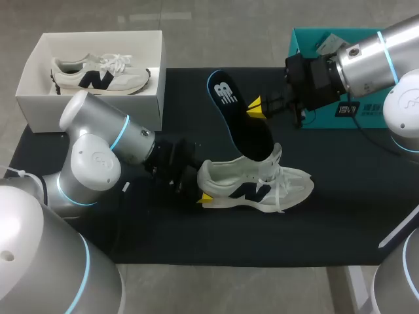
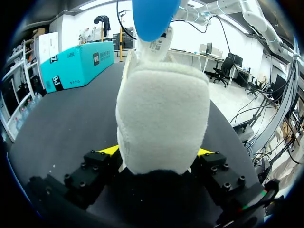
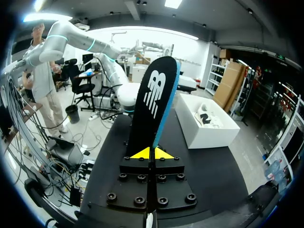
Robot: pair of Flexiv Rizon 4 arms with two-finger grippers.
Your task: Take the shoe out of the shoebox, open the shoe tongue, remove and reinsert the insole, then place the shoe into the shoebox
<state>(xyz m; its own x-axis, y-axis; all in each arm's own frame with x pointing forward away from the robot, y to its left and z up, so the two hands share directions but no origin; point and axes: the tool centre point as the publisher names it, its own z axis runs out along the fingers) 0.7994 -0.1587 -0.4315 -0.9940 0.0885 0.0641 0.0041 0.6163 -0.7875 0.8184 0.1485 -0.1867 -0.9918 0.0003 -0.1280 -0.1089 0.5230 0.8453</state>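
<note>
Now, in the head view, the shoe (image 1: 255,186) rests on its sole at the middle of the black mat (image 1: 340,216), toe toward three o'clock and heel toward nine. It is cream-white, with white laces and a dark letter mark on its side. The insole (image 1: 239,118), black with a blue edge and a white mark, rises out of the shoe's opening and leans toward eleven o'clock. The left gripper (image 1: 204,193) is at the heel, and the right gripper (image 1: 256,108) meets the insole's edge from two o'clock. The white shoebox (image 1: 29,78) sits open at ten o'clock with a second shoe (image 1: 98,75) inside. A teal box (image 1: 308,46) lies at one o'clock.

Next, in the left wrist view, the left gripper (image 2: 156,152) stands wide, its two yellow tips pressed to either side of the shoe's (image 2: 161,118) padded cream heel. The insole's (image 2: 152,19) blue underside shows beyond the heel at twelve o'clock. The teal box (image 2: 76,64) lies ahead toward ten o'clock.

Last, in the right wrist view, the right gripper (image 3: 152,153) is nearly closed, its tips pinching the thin insole (image 3: 154,104), which stands straight ahead at twelve o'clock. The shoebox (image 3: 206,130) sits toward two o'clock.
</note>
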